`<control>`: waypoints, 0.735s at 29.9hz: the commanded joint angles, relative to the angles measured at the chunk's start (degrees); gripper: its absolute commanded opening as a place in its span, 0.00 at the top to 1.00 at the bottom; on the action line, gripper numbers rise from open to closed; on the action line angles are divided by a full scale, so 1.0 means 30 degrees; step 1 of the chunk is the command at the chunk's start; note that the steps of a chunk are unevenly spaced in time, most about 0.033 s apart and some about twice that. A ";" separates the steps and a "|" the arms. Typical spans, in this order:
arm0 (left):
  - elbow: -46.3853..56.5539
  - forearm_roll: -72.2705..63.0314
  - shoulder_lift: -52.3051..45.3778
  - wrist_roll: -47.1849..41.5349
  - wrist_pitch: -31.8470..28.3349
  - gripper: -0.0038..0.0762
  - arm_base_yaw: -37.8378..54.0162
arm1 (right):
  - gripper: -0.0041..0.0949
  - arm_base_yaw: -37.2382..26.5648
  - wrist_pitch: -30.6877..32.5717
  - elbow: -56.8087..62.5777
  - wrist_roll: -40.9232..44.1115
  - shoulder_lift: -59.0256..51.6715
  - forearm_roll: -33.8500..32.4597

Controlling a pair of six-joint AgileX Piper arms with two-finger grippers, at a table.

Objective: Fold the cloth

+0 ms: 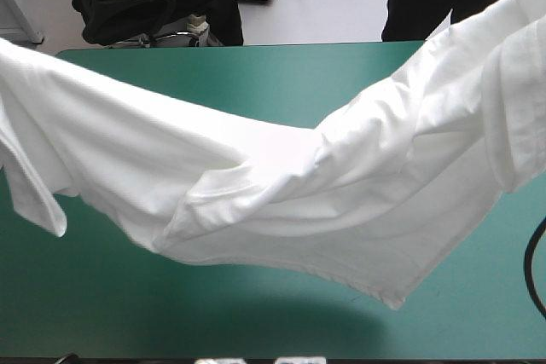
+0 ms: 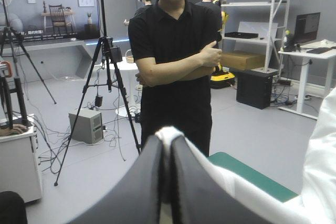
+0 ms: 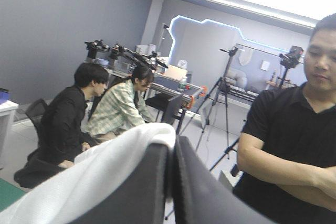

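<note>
LIFTED: The white T-shirt (image 1: 281, 185) hangs above the teal-green counter (image 1: 256, 70), strung between the two raised arms. It sags in the middle, and its lowest hem is clear of the cover. One sleeve droops at the counter's left side. The left tool (image 2: 168, 139) has its black fingers all but closed on a pinch of white fabric at their tips. The right tool (image 3: 173, 142) clamps a fold of the shirt that spills over one finger.

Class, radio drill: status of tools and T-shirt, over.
Left tool shut on T-shirt. Right tool likewise. T-shirt lifted, sagging between them above teal-green table. Nothing seen in the way.
</note>
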 commanded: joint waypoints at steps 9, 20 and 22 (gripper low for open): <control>0.5521 -0.0480 0.0068 -0.1455 0.1131 0.97 -0.0104 | 0.98 0.3538 -0.0836 0.0773 0.0199 0.0870 -0.1934; 1.3405 0.2374 0.1960 -0.3499 -0.1266 0.97 -0.0104 | 0.98 0.3591 -0.1706 0.7849 0.1634 0.3584 -0.6118; 1.4031 0.2509 0.2821 -0.3499 -0.2288 0.97 -0.0104 | 0.98 0.3591 -0.2135 0.8319 0.1711 0.4609 -0.6918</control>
